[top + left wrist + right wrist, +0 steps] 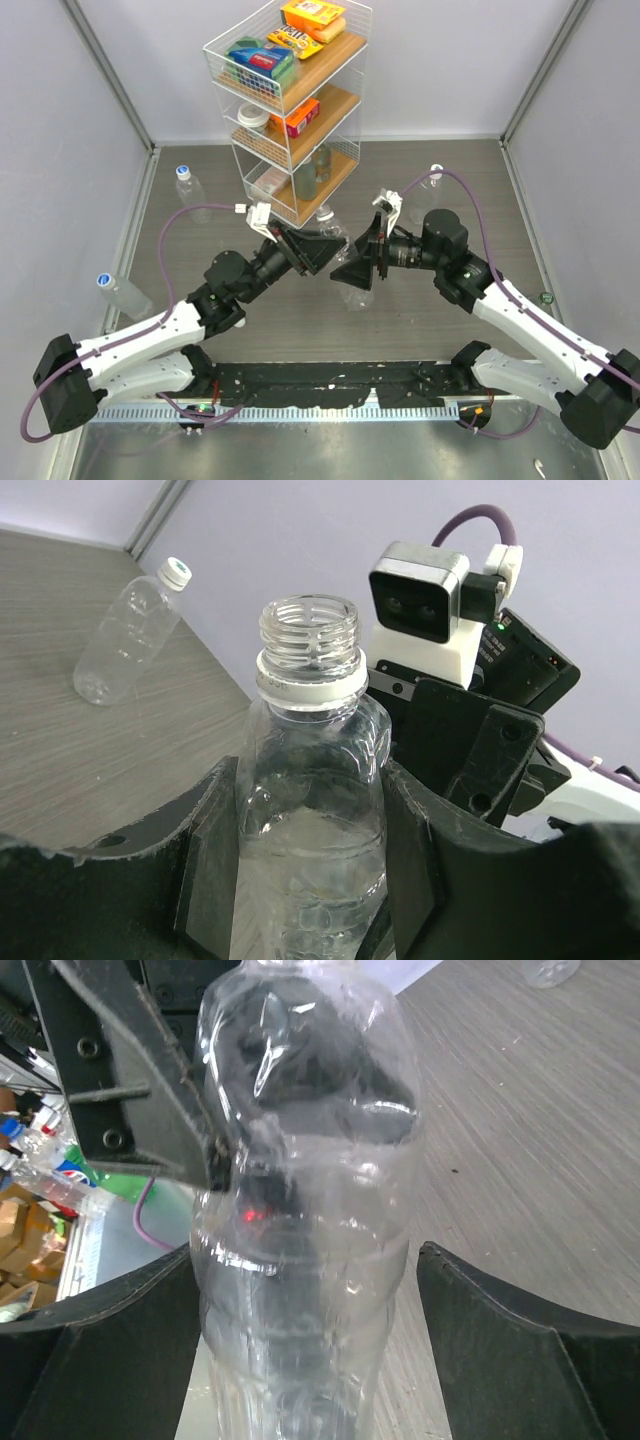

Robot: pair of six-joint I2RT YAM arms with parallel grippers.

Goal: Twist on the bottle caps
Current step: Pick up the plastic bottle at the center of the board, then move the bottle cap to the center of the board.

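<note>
An uncapped clear bottle [310,740] stands upright between the two arms, its threaded neck [308,630] bare above a white ring. My left gripper [310,820] is shut on its ribbed body, with both pads pressed against the sides. My right gripper [305,1340] is open around the same bottle [300,1210], with a clear gap on its right side. From above, the bottle [330,222] sits between the left gripper [312,252] and the right gripper [358,268]. A loose white bottle cap shows beside the left arm. A capped bottle [125,635] lies beyond, its white cap [176,573] blue-rimmed.
A wire shelf rack [290,100] holding boxes and jars stands at the back, just behind the grippers. Capped bottles [428,188] lie at the back left [190,185], by the left wall [122,293] and behind the right arm. A small dark round object [545,297] lies near the right wall.
</note>
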